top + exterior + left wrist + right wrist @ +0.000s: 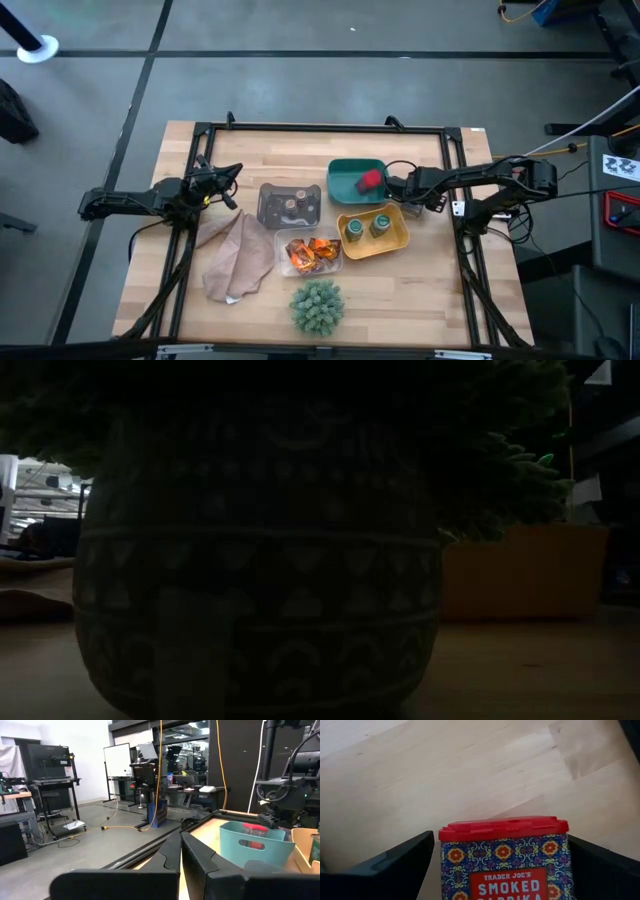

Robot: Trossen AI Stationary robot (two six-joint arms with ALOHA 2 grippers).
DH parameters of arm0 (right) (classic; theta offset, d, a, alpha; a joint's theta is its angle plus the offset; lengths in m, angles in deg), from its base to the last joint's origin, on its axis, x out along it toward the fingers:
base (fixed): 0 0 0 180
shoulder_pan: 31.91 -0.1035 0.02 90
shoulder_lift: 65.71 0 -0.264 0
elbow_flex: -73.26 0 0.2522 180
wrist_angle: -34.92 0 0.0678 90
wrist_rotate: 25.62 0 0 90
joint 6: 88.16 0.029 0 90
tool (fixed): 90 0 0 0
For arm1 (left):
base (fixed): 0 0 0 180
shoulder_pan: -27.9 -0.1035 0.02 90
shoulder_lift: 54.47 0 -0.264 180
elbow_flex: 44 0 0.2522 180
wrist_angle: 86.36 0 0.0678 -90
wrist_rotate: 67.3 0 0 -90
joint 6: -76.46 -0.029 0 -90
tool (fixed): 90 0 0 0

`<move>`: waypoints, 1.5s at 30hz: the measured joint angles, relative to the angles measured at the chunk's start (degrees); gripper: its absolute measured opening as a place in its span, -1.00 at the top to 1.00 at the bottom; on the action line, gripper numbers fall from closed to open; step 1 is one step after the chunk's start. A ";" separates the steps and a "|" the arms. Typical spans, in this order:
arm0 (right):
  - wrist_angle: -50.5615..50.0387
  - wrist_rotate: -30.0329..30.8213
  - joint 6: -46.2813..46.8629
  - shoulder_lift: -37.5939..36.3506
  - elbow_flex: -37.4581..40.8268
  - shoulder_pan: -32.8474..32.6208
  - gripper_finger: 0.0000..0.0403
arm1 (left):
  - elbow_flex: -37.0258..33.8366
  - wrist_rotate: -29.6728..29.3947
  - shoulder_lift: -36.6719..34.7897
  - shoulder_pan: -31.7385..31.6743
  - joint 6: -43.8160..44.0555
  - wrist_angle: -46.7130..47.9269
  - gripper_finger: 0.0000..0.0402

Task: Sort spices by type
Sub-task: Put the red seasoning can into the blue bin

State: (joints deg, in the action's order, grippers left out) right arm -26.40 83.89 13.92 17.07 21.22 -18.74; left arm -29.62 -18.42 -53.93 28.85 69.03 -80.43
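Note:
A red-lidded paprika tub (370, 181) sits just right of the teal tray (345, 170), between the fingers of my right gripper (388, 184), which is open around it. A second red tub shows apart from it, in the teal tray. Two green jars (366, 227) stand in the yellow tray (400, 240). Two tiny brown-topped jars (291, 204) stand in the grey tray (270, 210). Orange sachets (312, 252) lie in the clear tray. My left gripper (226, 183) waits shut over the table's left side, touching nothing. My right gripper stands open with the red tub (503, 865) between its two fingers (402, 862), one beside each opposite side wall (445, 870) just below the red lid. It reaches in from the table's right side. The tub lies on its side; its base is out of view.
A tan cloth (237, 260) lies crumpled on the left near part of the table. The spiky green plant ball (318, 305) stands at the near edge, and its pot (260, 560) fills the low view. Bare wood lies on the right near side (450, 290).

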 joint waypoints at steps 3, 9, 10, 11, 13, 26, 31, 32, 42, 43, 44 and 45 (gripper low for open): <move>0.35 -0.05 0.04 0.00 0.00 0.00 -0.97 | 0.01 0.00 -0.02 0.02 -0.01 0.00 1.00; 0.81 -1.15 1.91 0.00 0.02 -0.02 -0.97 | 0.01 0.00 -0.01 0.00 0.01 0.00 1.00; 0.80 -1.19 2.47 0.00 0.02 -0.01 -0.97 | 0.01 0.01 -0.01 0.01 0.01 0.00 1.00; 0.80 -1.21 2.72 -0.01 0.02 -0.01 -0.97 | 0.01 0.02 -0.02 0.02 0.01 0.00 1.00; 0.82 -1.22 2.83 -0.02 0.02 0.00 -0.97 | 0.01 0.00 0.00 0.02 -0.01 0.00 1.00; 1.13 -1.38 2.91 -0.22 0.02 -0.02 -0.67 | 0.00 0.00 -0.02 0.01 -0.01 0.00 1.00; 1.16 -1.72 2.87 -0.26 -0.02 -0.02 -0.53 | 0.01 0.01 -0.01 0.01 0.01 0.00 1.00; 1.15 -1.74 2.87 -0.26 -0.02 -0.02 -0.53 | 0.01 0.00 0.00 0.00 0.01 -0.02 1.00; -0.53 -0.98 5.56 -3.59 0.04 -0.02 -0.67 | 0.01 0.02 0.00 0.02 0.01 0.00 1.00; -0.93 -0.57 5.56 -4.30 0.04 -0.02 -0.64 | -0.01 0.02 -0.02 0.00 0.01 0.00 1.00; -1.25 -0.03 5.58 -5.04 0.04 -0.02 -0.60 | 0.01 0.02 -0.02 0.02 0.01 0.00 1.00; -1.51 0.30 5.60 -5.79 0.04 -0.02 -0.55 | 0.01 0.02 -0.02 0.01 0.01 0.00 1.00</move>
State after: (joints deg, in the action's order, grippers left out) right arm -27.92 84.19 19.51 11.28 21.27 -18.76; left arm -29.62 -18.40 -53.95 28.86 69.04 -80.43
